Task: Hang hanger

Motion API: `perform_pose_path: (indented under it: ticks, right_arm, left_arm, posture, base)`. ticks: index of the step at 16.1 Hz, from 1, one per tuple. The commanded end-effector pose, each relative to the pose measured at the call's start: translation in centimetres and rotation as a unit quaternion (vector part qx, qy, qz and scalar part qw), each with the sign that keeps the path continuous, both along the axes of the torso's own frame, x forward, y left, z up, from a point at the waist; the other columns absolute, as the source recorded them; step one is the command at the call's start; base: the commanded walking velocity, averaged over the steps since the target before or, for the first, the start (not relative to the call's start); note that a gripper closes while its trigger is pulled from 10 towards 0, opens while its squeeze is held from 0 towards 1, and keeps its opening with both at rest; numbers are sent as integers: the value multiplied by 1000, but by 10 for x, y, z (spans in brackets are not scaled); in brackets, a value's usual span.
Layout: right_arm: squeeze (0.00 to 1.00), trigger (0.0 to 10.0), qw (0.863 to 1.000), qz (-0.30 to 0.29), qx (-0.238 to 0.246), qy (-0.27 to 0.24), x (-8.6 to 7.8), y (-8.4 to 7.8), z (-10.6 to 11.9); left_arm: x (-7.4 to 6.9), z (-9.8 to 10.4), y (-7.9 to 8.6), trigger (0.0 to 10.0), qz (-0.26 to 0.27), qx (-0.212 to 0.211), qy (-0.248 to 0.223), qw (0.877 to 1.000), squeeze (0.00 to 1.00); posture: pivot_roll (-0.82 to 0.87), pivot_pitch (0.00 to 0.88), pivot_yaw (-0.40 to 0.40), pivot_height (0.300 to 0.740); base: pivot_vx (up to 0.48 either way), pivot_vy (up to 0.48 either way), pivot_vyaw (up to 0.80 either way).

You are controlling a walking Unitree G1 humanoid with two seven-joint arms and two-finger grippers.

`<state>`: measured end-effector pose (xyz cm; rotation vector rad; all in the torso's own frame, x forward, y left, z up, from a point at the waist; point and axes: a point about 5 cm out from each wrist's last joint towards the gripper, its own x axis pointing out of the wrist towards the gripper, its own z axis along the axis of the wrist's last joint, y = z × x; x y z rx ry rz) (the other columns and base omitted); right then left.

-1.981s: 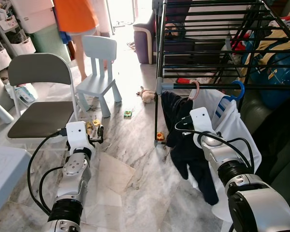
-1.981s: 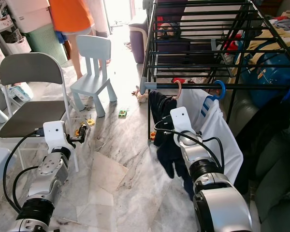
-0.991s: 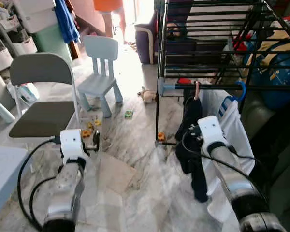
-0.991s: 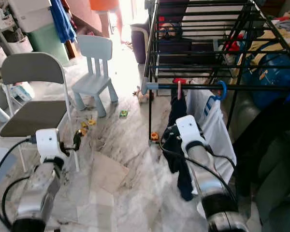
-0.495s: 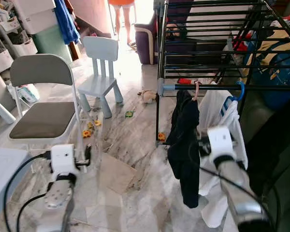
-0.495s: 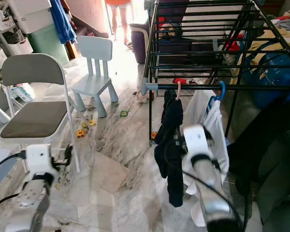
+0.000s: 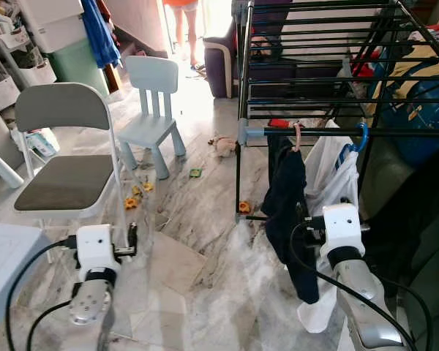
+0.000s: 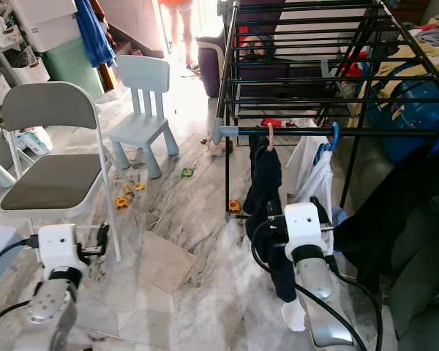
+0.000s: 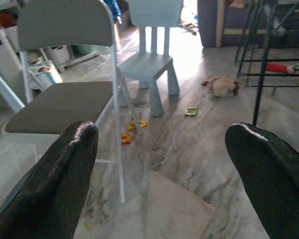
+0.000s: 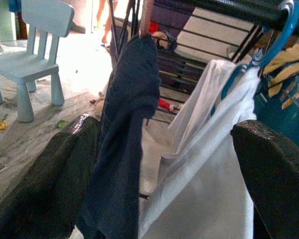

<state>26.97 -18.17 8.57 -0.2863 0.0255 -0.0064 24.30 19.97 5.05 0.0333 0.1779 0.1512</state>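
A pink plastic hanger [image 7: 298, 137] hooks over the front rail of the black metal drying rack [image 7: 314, 66], at about 1 o'clock in the head view, carrying a dark navy garment [image 7: 287, 212] that hangs straight down. Just beside it at 2 o'clock, a blue plastic hanger [image 7: 361, 136] on the same rail holds a white shirt [image 7: 329, 175]; the two garments touch along their hanging edges.

The right tool [image 10: 164, 174] sits low in front of both garments, its two black fingers [image 10: 45, 174] spread wide with the navy garment hanging between them, not gripped. The left tool [image 9: 164, 174] is held low at 7 o'clock over the marble floor [image 7: 197, 241], fingers likewise wide apart but empty.

A grey folding metal chair [image 7: 62, 157] stands at 10 o'clock, a pale blue plastic child's chair [image 7: 152, 106] at 11 o'clock, and a person's legs [image 7: 186, 29] show at 12 o'clock.
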Motion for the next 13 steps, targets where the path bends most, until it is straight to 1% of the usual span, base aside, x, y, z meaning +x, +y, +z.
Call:
perform_pose_path:
  ticks: [1, 2, 3, 5, 6, 8, 9, 10, 12, 13]
  right_arm:
    - [631, 10000, 1000, 8, 1, 4, -1, 6, -2]
    - [631, 10000, 1000, 7, 3, 9, -2, 6, -6]
    - [0, 10000, 1000, 6, 3, 8, -2, 7, -7]
    - [0, 10000, 1000, 3, 4, 11, 0, 6, -8]
    - [0, 10000, 1000, -5, 13, 22, -1, 3, -13]
    - [0, 10000, 999, -8, 17, 33, -1, 1, -18]
    - [0, 10000, 999, -4, 17, 38, 2, 2, -18]
    - [0, 10000, 999, -2, 16, 42, 2, 3, -21]
    - [0, 10000, 999, -3, 21, 43, 4, 4, -22]
    - [0, 10000, 999, -3, 28, 45, 6, 5, -23]
  left_arm:
    - [3, 1, -3, 10000, -4, 6, -5, 1000, 0]
    - [3, -1, -6, 10000, -9, 9, -4, 1000, 0]
    - [3, -3, -9, 10000, -12, -2, -1, 1000, 0]
    - [4, -5, -14, 10000, -17, -7, 4, 1000, 0]
    - [4, -9, -15, 10000, -15, -6, 10, 1000, 0]
    - [0, -16, -13, 10000, -9, -5, 19, 1000, 0]
    - [-3, -17, -8, 10000, 0, -5, 25, 1000, 0]
    - [-5, -20, -7, 10000, 4, -7, 29, 1000, 0]
    - [-6, -22, -7, 10000, 8, -6, 31, 999, 0]
    - [-6, -25, -7, 10000, 9, -5, 34, 999, 0]
  posture:
    - [-128, 0, 80, 740]
    - [-129, 0, 81, 740]
    - [-134, 0, 88, 740]
    - [-137, 0, 89, 740]
    - [-135, 0, 84, 740]
    - [-128, 0, 74, 740]
    - [-124, 0, 68, 740]
    - [-123, 0, 67, 740]
    - [-119, 0, 64, 740]
    - [-124, 0, 72, 740]
  base:
    - [0, 0, 0]
    - [0, 0, 0]
    - [0, 0, 0]
    - [0, 0, 0]
    - [0, 0, 0]
    - [0, 0, 0]
    - [0, 0, 0]
    - [0, 0, 0]
    - [0, 0, 0]
    - [-240, 0, 0]
